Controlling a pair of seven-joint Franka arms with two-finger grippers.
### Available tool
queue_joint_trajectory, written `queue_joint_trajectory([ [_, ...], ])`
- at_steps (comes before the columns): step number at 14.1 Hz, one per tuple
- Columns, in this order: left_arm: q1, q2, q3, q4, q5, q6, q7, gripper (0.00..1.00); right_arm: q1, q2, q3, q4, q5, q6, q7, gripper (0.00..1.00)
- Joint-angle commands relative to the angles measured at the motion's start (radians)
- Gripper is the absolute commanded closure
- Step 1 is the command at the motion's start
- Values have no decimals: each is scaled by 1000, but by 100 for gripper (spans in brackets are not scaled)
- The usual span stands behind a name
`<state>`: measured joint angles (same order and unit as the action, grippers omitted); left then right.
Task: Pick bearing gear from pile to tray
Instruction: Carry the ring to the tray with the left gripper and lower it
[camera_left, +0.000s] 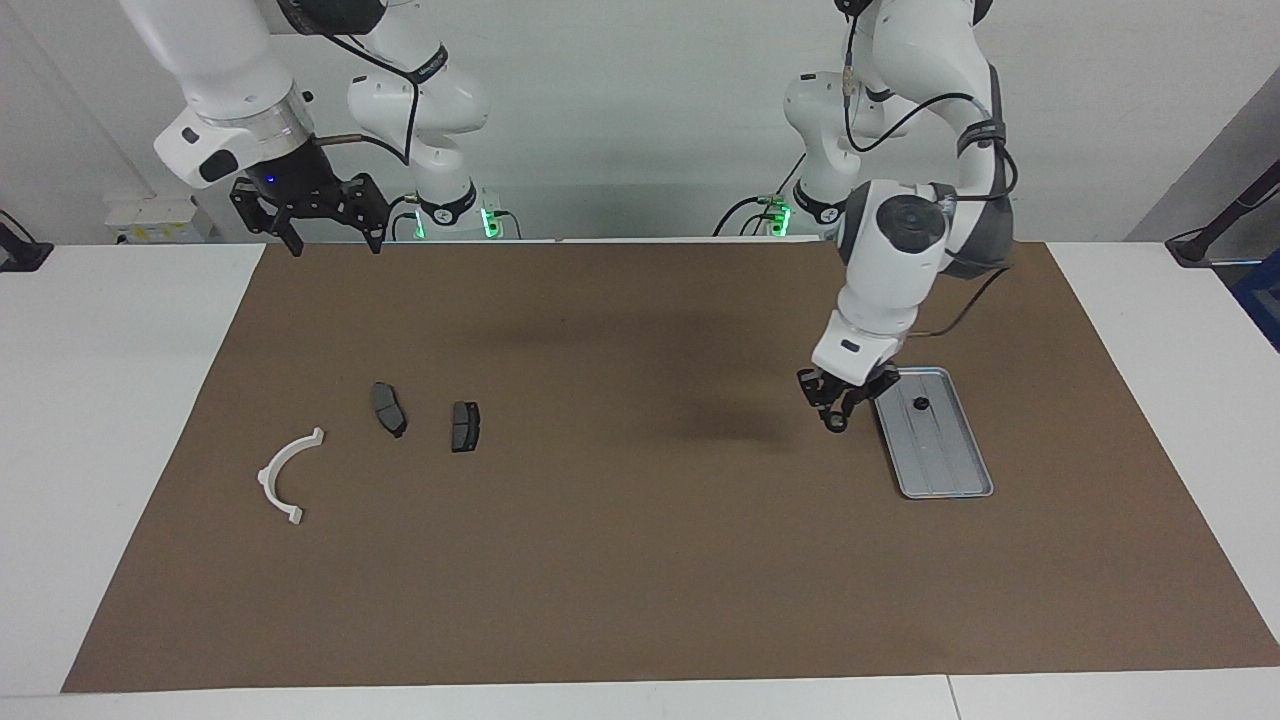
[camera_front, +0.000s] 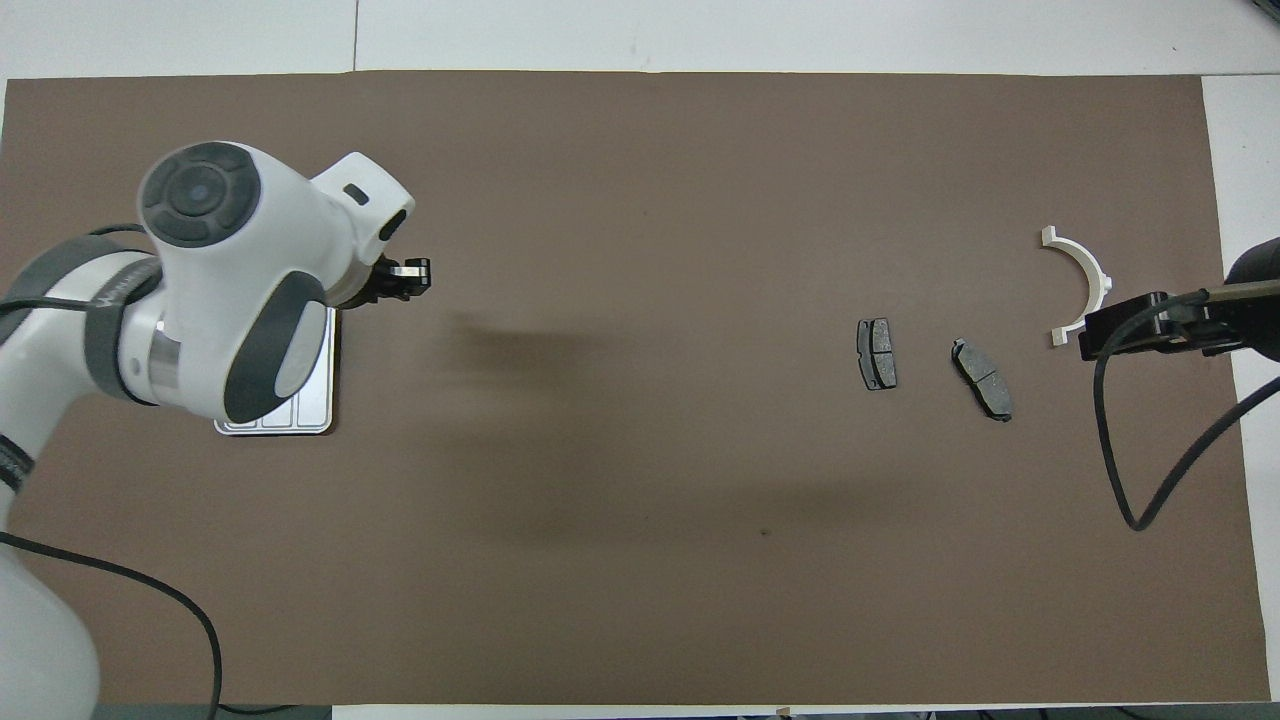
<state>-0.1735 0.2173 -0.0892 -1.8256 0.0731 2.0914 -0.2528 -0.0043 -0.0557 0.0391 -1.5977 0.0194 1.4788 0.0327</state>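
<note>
Left gripper (camera_left: 836, 424) hung low beside the tray (camera_left: 962, 478) at right-centre of the facing frame, jaws nearly together; likely pinching a tiny bearing gear, though the part was barely discernible. One small black piece (camera_left: 920, 404) already sat in the tray. Right gripper (camera_left: 323, 215) waited upper left, jaws apart. Pile leftovers, white arc (camera_left: 284, 476) and two dark plates (camera_left: 388, 408), lay mid-left. Risk: releasing short of the rim would drop the part on the brown mat covering the tabletop. In the overhead view the arm hid most of the tray; only the facing view showed its contents.
</note>
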Motion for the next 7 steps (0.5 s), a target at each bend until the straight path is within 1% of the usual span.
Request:
queue_joint_trajectory([
  [1,127,-22,-12,-37,-21,-5,214,78,6,-1,-10,-1,24,6,16,0],
  [3,202,-24,-12,-43,-30,-2,346,78,6,-1,-12,-1,19,6,16,0],
  [5,268,-26,-12,-67,-33,31,449,78,6,-1,-12,-1,13,8,15,0],
  [7,287,-23,-10,-106,-33,99,472,78,7,-1,-10,-1,2,29,13,0],
])
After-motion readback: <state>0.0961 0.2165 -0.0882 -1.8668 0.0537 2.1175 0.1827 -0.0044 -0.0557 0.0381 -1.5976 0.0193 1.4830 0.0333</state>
